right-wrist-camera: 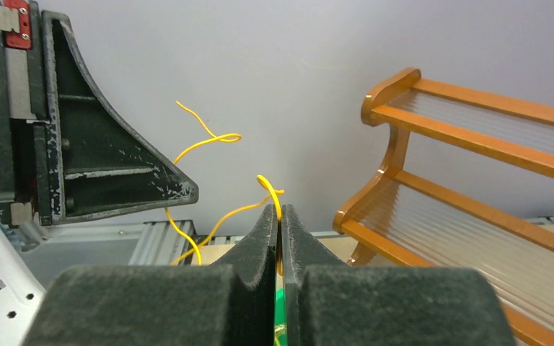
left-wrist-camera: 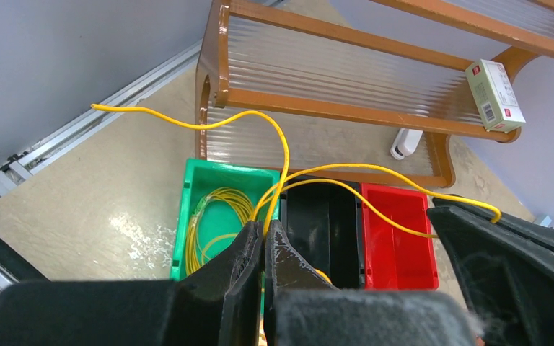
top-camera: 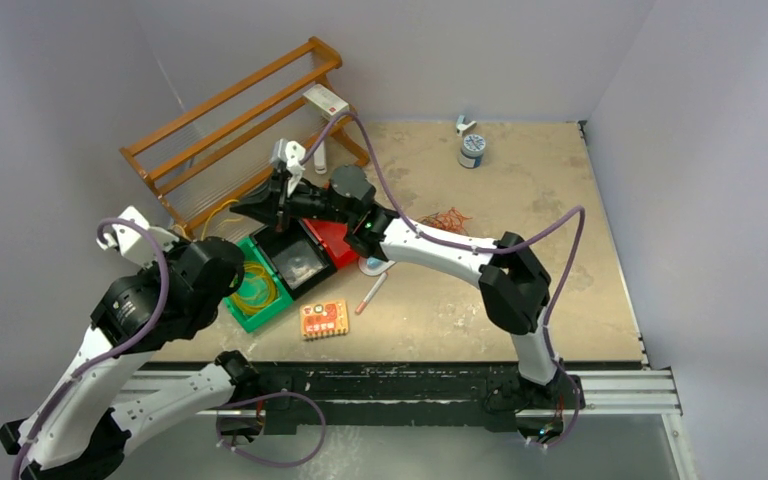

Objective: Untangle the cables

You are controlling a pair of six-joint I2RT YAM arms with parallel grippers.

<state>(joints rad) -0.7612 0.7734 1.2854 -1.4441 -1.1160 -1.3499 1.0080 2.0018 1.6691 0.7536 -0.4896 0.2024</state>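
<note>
A thin yellow cable (left-wrist-camera: pixel 283 148) rises from a coil (left-wrist-camera: pixel 213 216) lying in the green bin (left-wrist-camera: pixel 187 189). My left gripper (left-wrist-camera: pixel 265 229) is shut on this cable above the edge between the green and black bins. One strand runs right to my right gripper (left-wrist-camera: pixel 501 241). In the right wrist view my right gripper (right-wrist-camera: pixel 279 210) is shut on the yellow cable (right-wrist-camera: pixel 209 138), which loops up in the air before the wall. From above, both grippers (top-camera: pixel 230 262) (top-camera: pixel 245 207) hang over the bins. A red-orange cable bundle (top-camera: pixel 447 218) lies on the table further right.
A black bin (top-camera: pixel 298 258) and a red bin (top-camera: pixel 335 240) stand beside the green one. A wooden rack (top-camera: pixel 230 130) with a white box (top-camera: pixel 325 98) rises behind them. An orange gadget (top-camera: pixel 323 318), a pen (top-camera: pixel 370 293) and a small jar (top-camera: pixel 472 150) lie on the table.
</note>
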